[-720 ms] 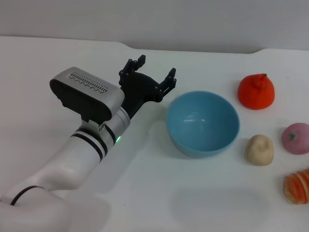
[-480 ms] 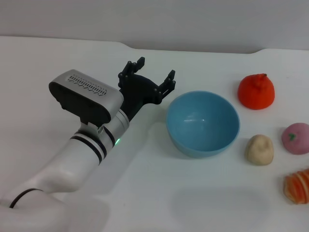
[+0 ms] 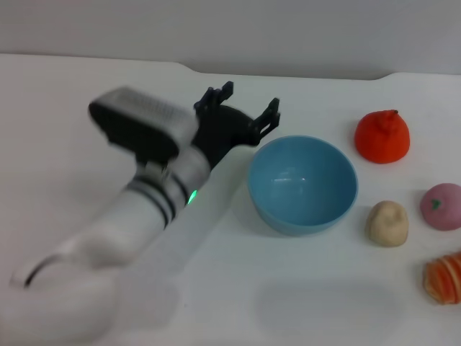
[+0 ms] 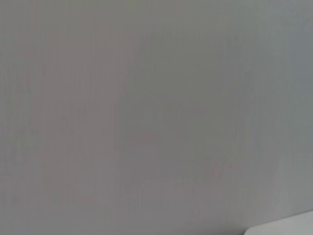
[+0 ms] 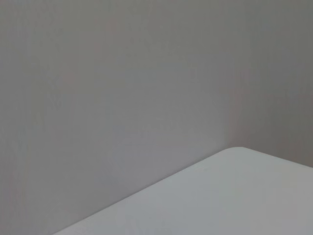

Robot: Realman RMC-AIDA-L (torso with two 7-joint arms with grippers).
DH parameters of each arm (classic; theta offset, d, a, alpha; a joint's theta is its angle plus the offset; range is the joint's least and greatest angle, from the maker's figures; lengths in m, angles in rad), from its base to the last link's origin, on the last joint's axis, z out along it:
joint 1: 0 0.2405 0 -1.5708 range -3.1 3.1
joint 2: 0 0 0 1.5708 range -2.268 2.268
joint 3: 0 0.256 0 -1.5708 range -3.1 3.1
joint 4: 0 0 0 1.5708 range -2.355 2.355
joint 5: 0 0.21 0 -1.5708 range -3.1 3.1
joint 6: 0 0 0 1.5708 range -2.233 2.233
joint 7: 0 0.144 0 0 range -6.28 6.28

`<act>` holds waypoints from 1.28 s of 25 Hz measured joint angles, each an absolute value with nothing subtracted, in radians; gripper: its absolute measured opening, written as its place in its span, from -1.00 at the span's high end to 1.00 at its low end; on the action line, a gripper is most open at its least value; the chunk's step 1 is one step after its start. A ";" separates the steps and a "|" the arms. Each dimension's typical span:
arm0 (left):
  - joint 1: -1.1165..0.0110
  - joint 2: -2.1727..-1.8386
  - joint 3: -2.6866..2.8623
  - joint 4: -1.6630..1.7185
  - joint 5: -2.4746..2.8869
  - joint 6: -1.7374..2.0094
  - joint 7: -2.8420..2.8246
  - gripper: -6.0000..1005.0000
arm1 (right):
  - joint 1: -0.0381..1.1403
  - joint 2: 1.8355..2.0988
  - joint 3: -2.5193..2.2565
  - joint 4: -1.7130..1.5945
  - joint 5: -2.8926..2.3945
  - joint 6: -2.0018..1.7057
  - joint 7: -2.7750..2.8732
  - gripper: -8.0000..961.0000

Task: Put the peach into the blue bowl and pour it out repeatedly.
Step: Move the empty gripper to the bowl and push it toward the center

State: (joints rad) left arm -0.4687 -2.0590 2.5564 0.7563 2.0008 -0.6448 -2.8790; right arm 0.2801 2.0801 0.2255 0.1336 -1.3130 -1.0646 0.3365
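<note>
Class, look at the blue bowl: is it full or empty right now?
Empty. The head view shows the blue bowl's bare inside; the peach lies on the table to its right.

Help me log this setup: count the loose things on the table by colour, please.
Blue: 1, the blue bowl
Pink: 1, the peach
Orange-red: 1, fruit
Beige: 1, lumpy item
Orange-and-white striped: 1, item
Total: 5

Left arm (image 3: 148,216): glossy white round tube links, two black bands near the wrist, small green light beside them. Grey box with black sides and a vented top (image 3: 140,126) sits on the wrist. Left gripper (image 3: 245,108): matte black, two forked fingers (image 3: 268,115). Thin black band rings the near link.
</note>
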 joint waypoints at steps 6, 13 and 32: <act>-0.501 -2.050 2.214 0.907 2.150 -0.135 -2.869 -0.62 | 0.278 2.080 0.226 0.144 -1.313 -1.065 0.336 -0.39; -0.597 -2.056 1.925 0.931 2.184 0.399 -2.787 -0.62 | 0.276 2.080 0.225 0.147 -1.313 -1.065 0.337 -0.39; -0.724 -2.070 1.749 0.740 2.150 0.666 -2.699 -0.62 | 0.281 2.078 0.230 0.147 -1.306 -1.065 0.331 -0.39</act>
